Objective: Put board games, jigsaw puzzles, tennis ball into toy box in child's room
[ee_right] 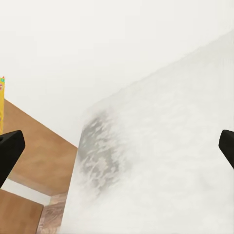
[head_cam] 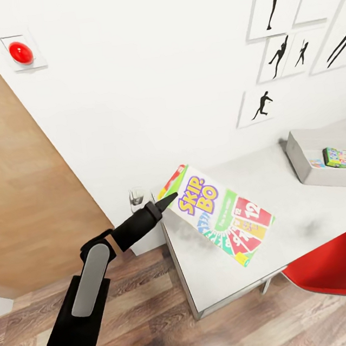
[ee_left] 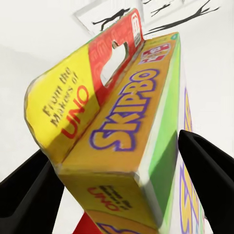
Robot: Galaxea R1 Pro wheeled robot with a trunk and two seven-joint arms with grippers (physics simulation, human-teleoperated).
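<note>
My left gripper [head_cam: 168, 200] clamped on Skip-Bo board game [head_cam: 222, 213], box tilted over table's [head_cam: 302, 199] near-left corner. Right gripper [ee_right: 117, 146] jaws wide apart above tabletop. Toy box [head_cam: 303, 169] far right.

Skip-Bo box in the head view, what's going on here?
The left gripper is shut on the Skip-Bo box at its hanger end, holding it tilted over the near end of the pale table. The toy box sits further along the table by the wall, with a colourful game already inside. The right gripper is open, fingers apart over the tabletop. A red chair stands beside the table.
</note>
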